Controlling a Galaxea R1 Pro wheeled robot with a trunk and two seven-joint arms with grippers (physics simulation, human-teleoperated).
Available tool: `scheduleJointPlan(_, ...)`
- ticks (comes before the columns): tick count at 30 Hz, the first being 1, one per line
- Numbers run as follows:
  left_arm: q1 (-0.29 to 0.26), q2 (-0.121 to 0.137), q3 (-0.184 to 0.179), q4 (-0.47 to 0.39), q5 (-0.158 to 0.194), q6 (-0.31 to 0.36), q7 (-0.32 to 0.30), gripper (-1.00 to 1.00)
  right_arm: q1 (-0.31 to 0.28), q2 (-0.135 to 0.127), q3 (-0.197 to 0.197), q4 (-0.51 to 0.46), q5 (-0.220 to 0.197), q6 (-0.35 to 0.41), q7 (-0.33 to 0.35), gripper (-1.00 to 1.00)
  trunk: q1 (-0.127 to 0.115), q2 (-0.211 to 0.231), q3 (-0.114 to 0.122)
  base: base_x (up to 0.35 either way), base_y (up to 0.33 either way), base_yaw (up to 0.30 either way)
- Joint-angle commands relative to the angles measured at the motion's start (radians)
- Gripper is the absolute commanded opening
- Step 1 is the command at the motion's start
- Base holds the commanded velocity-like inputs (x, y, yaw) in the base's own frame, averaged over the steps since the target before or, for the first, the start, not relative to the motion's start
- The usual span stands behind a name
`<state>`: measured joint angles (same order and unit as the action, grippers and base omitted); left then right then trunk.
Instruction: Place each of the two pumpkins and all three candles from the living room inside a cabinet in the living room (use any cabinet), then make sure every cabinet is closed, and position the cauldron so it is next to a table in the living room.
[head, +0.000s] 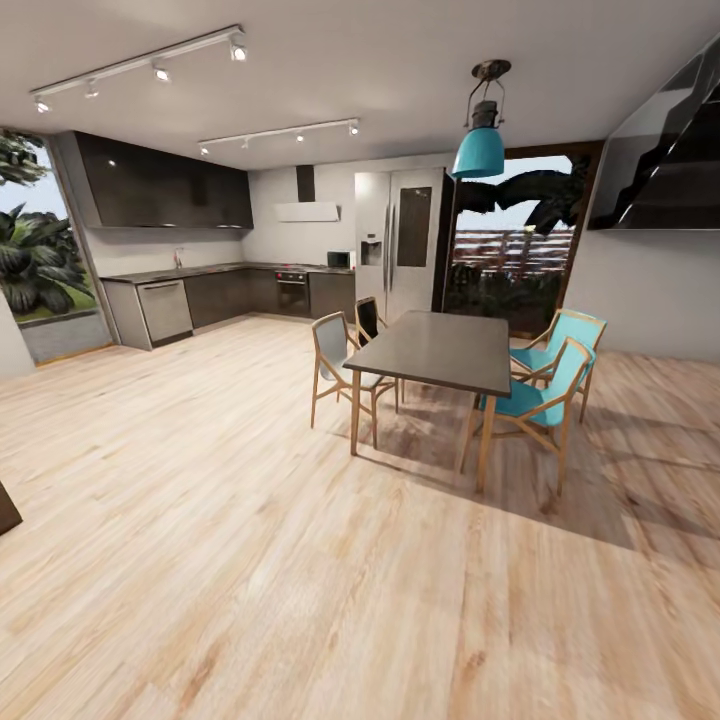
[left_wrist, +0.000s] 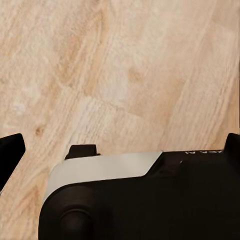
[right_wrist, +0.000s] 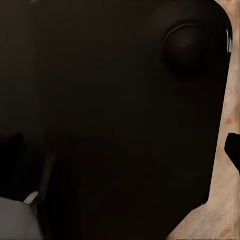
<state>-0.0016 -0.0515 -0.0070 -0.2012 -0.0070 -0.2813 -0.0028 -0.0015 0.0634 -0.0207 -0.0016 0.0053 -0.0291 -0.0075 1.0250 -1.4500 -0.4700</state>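
**Mia:** Floor (head: 250, 560) made of light wood is what we see most from the head camera. Far back we see a dark dining table (head: 440, 350). It has two blue chairs (head: 545, 385) on one side and one pale and one black chair on the other. A blue lamp (head: 483, 140) hangs above it.

**Tom:** We see a kitchen behind, with dark cupboards (head: 165, 185), an oven (head: 292, 292) and a tall silver fridge (head: 400, 240). We are looking at the kitchen side, not at pumpkins, candles or the cauldron.

**Mia:** From the left wrist camera we look down at wood floor (left_wrist: 125, 65) and a black and grey robot part (left_wrist: 140, 200). Dark tips sit at the picture's edges. That gripper looks wide open.

**Tom:** From the right wrist camera we see a big black robot part (right_wrist: 110, 120) up close and a strip of floor (right_wrist: 231, 100). We cannot tell about that gripper.
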Motion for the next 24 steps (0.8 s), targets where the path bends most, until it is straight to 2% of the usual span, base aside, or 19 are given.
scheduleJointPlan(1, 0.000, 0.000, 0.000, -0.006, 0.000, 0.000, 0.000, 1.00, 0.000, 0.000, 0.001, 0.001, 0.000, 0.000, 0.000, 1.00, 0.000, 0.000, 0.000, 0.075, 0.013, 0.000)
scheduleJointPlan(5, 0.000, 0.005, -0.001, -0.041, 0.000, -0.002, 0.002, 1.00, 0.000, -0.001, -0.001, 0.002, -0.002, 0.001, 0.000, 1.00, 0.000, 0.000, 0.000, 0.048, 0.027, 0.000)
scheduleJointPlan(11, 0.000, 0.007, 0.001, -0.047, 0.001, -0.009, 0.003, 1.00, 0.000, 0.001, -0.003, 0.002, -0.005, -0.009, 0.000, 1.00, 0.000, 0.000, 0.000, 0.139, 0.134, 0.000)
scheduleJointPlan(18, 0.000, 0.005, 0.000, -0.041, 0.001, -0.046, 0.003, 1.00, 0.000, 0.014, 0.003, 0.000, 0.007, -0.014, 0.001, 1.00, 0.000, 0.000, 0.000, 0.023, 0.019, 0.000)
scheduleJointPlan(24, 0.000, 0.003, -0.002, -0.040, 0.001, -0.051, 0.003, 1.00, 0.000, 0.012, 0.002, 0.002, 0.002, -0.106, -0.003, 1.00, 0.000, 0.000, 0.000, 0.002, 0.001, 0.128)
